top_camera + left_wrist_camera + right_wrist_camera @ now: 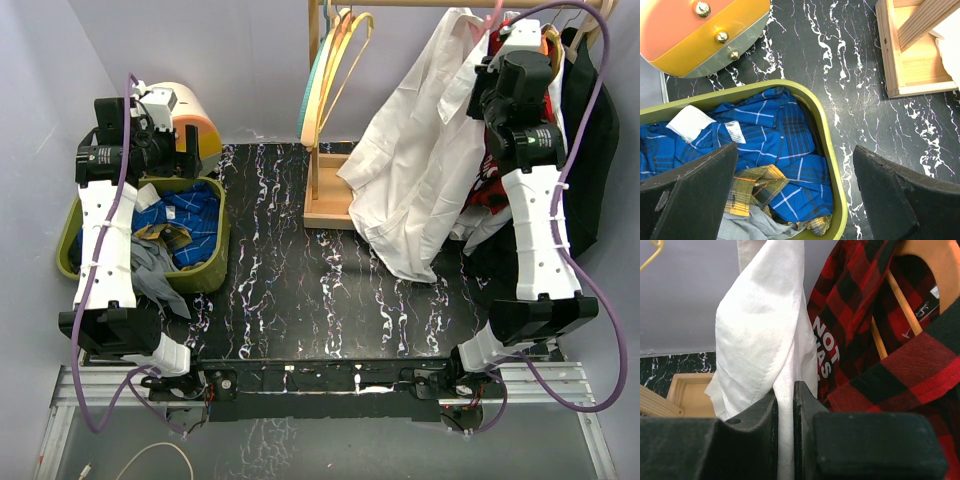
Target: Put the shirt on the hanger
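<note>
The white shirt (420,150) hangs at the back right in the top view, in front of the rack, its lower part draping to the table. A bit of the pink hanger (494,18) shows above its collar; the rest is hidden by cloth. My right gripper (487,55) is raised at the shirt's top. In the right wrist view this gripper (785,395) is shut on a fold of the white shirt (760,315). My left gripper (185,150) is open and empty at the far left; in the left wrist view it (795,150) hovers over a basket.
A green basket (215,260) holds a blue checked garment (775,135) and other clothes. A red-and-black plaid shirt (865,330) on a wooden hanger (935,265) hangs behind the white shirt. Yellow, teal and orange hangers (335,70) hang over the wooden rack base (330,205). A round orange-yellow object (195,125) stands behind the basket.
</note>
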Robot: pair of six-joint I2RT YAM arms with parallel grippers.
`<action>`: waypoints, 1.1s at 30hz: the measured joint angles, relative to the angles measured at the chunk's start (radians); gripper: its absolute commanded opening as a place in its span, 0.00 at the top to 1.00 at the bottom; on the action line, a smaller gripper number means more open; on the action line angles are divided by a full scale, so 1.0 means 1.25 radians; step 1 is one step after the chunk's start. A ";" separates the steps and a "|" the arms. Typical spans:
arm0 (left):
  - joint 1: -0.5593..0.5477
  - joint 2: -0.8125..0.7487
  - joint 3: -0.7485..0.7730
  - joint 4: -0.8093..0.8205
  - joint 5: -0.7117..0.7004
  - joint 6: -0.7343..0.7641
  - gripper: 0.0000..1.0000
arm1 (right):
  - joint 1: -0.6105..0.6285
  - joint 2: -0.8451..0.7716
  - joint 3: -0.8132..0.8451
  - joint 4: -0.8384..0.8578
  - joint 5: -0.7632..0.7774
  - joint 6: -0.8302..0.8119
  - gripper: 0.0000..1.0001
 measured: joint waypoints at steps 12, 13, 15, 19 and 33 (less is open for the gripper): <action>0.000 0.001 -0.022 0.004 0.000 0.000 0.03 | -0.112 0.004 -0.006 0.015 -0.104 0.042 0.92; 0.000 0.001 -0.022 0.004 0.000 0.000 0.03 | -0.118 0.004 -0.009 0.018 -0.109 0.045 0.92; 0.000 0.001 -0.022 0.004 0.000 0.001 0.03 | -0.125 0.004 -0.012 0.023 -0.120 0.049 0.92; 0.000 0.001 -0.023 0.004 -0.002 0.003 0.03 | -0.146 0.009 -0.013 0.029 -0.152 0.062 0.92; 0.000 -0.001 -0.025 0.007 -0.014 -0.001 0.03 | -0.185 0.044 -0.027 0.074 -0.214 0.108 0.26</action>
